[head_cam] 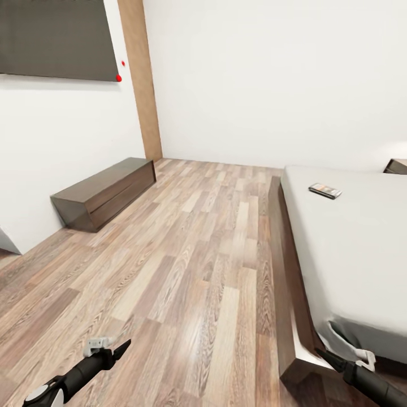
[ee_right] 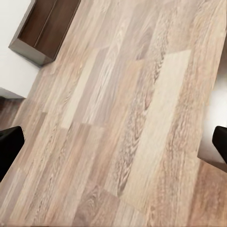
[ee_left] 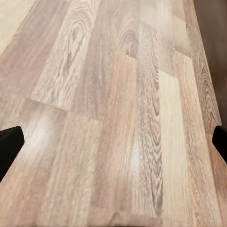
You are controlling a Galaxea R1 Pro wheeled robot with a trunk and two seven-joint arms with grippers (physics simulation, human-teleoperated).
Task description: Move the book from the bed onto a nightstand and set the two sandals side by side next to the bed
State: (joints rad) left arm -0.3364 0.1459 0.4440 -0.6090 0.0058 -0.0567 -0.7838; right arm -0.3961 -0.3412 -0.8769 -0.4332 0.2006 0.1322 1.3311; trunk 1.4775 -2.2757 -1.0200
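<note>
I have the left claw [head_cam: 116,346] low over the plank floor [head_cam: 192,265], and its wrist view shows both fingertips at the frame edges, so it is spread and empty. The right claw [head_cam: 333,359] sits beside the bed [head_cam: 350,243] corner, likewise spread with nothing between the fingers. The book [head_cam: 325,190] lies flat on the far part of the mattress, well apart from both claws. I judge the step in hand to be the approach: drive along the bed's side until the book is near, then reach. The book is thin, so a shallow edge grip suits it. The mattress is plain pale grey; its frame is dark wood. A long low cabinet [head_cam: 107,192] stands against the left wall.
</note>
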